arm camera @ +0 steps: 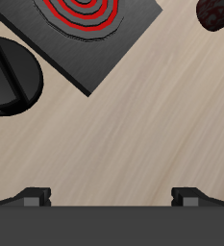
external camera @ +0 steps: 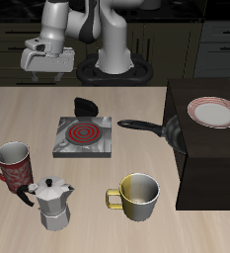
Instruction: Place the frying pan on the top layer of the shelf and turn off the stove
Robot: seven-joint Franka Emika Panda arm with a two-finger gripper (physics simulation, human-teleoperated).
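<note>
Nearest the front edge: one moka pot, one yellow mug, one red mug; farther back, one stove, coil red, and one frying pan low against the shelf side. Hand empty, spread wide, hovering near the table's back edge. Risk when placing: pan striking the one plate already on the shelf top.

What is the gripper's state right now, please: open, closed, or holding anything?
Gripper: open, fingers spread wide, holding nothing; it hangs above bare table beside the stove.
</note>
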